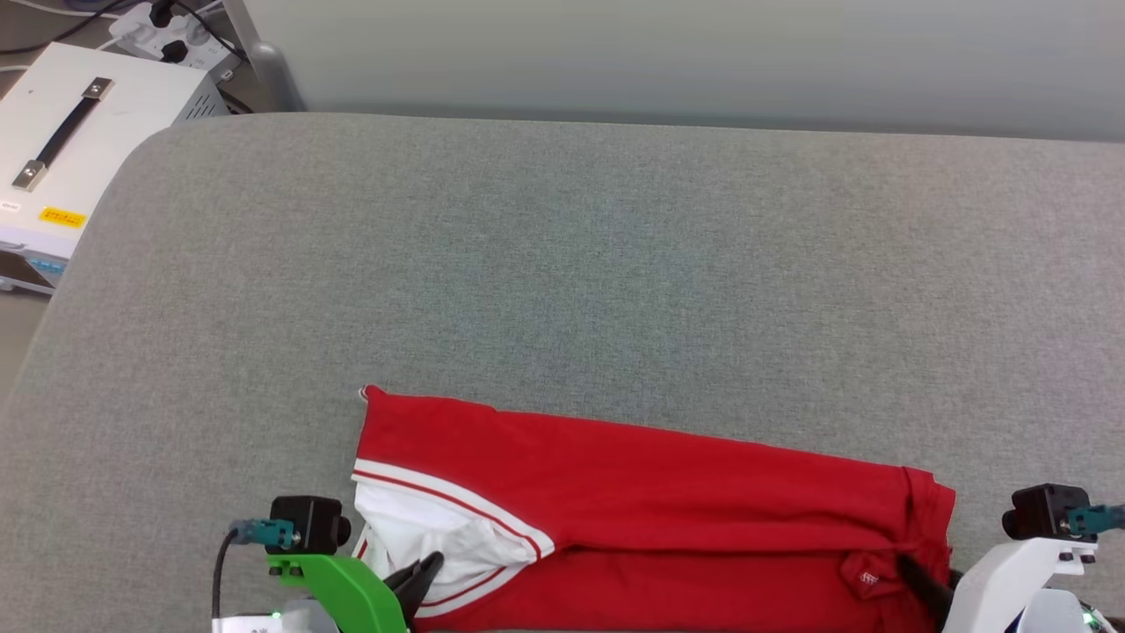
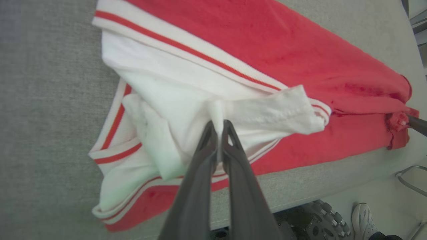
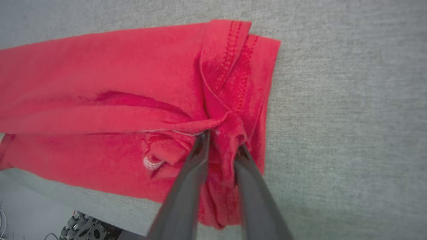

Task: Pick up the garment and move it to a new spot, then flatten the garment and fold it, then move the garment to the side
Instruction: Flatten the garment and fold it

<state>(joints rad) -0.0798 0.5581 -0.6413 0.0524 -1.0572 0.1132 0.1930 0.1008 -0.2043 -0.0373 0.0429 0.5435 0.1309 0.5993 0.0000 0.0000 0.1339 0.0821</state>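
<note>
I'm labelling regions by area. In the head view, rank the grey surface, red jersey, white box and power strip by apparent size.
1. grey surface
2. red jersey, cut off below
3. white box, also cropped
4. power strip

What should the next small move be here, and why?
Probably open the left gripper: it pinches the white sleeve of the garment, while the jaws of the right gripper stand parted around the red hem, and the fold lies flat on the grey surface.

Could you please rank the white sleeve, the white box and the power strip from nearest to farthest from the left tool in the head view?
1. the white sleeve, pinched in the left tool
2. the white box, up on the left
3. the power strip, beyond the box, top left
</note>
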